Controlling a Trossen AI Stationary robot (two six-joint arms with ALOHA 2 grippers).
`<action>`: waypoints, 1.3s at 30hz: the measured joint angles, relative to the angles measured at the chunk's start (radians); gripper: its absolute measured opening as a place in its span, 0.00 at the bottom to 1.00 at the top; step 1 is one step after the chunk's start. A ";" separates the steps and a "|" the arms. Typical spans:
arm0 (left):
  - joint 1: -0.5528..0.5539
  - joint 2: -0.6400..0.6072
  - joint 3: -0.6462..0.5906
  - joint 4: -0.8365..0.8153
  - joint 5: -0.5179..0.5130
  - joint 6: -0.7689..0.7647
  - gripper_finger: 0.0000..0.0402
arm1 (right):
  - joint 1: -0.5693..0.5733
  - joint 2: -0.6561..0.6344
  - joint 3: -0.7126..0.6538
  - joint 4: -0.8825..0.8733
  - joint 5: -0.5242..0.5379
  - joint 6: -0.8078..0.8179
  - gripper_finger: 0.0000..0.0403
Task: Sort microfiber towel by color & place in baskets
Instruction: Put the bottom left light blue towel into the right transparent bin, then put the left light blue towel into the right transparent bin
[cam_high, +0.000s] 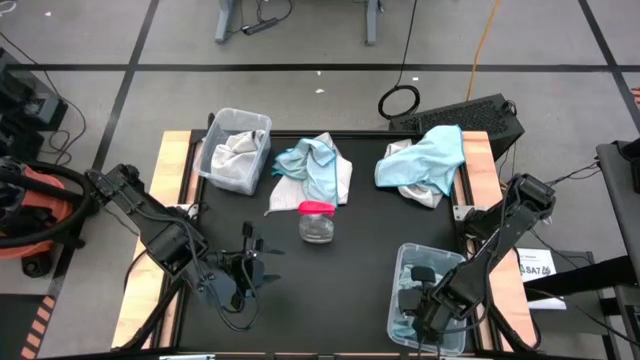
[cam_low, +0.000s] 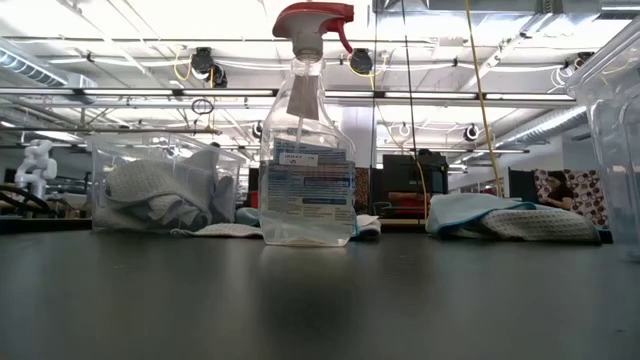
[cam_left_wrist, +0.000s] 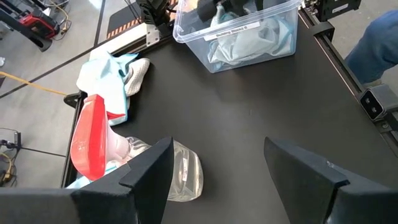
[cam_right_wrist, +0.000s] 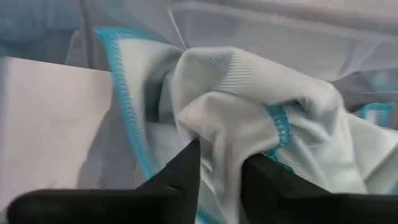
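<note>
The right tool (cam_high: 425, 310), down in the near basket (cam_high: 400, 262), pinches a light blue towel (cam_right_wrist: 249, 106) narrowly; release fully before lifting clear.

You've got the left gripper (cam_left_wrist: 217, 171) hanging over bare black table (cam_left_wrist: 249, 106), fingers (cam_left_wrist: 146, 171) spread wide, nothing between them. Spray bottle (cam_left_wrist: 134, 152) sits just outside one finger, partly behind it: red trigger head, clear body. Beyond the bottle, a light blue towel (cam_left_wrist: 112, 71) with a pale one (cam_left_wrist: 138, 71) touching it. Well ahead of the fingers is a clear bin (cam_left_wrist: 239, 31) with pale blue cloth (cam_left_wrist: 249, 43) inside and the other arm (cam_left_wrist: 214, 9) reaching into it. Blue trouser leg off the table edge.
</note>
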 joint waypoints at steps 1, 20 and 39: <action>0.000 0.000 0.000 0.000 0.000 0.000 0.64 | 0.000 0.000 0.022 -0.027 0.001 -0.003 0.26; 0.033 0.000 0.000 -0.067 -0.051 0.029 0.64 | 0.001 0.000 0.340 -0.351 0.104 -0.037 0.39; 0.442 0.000 0.000 -0.076 -0.146 0.194 0.64 | 0.000 0.000 0.351 -0.344 0.189 -0.059 0.39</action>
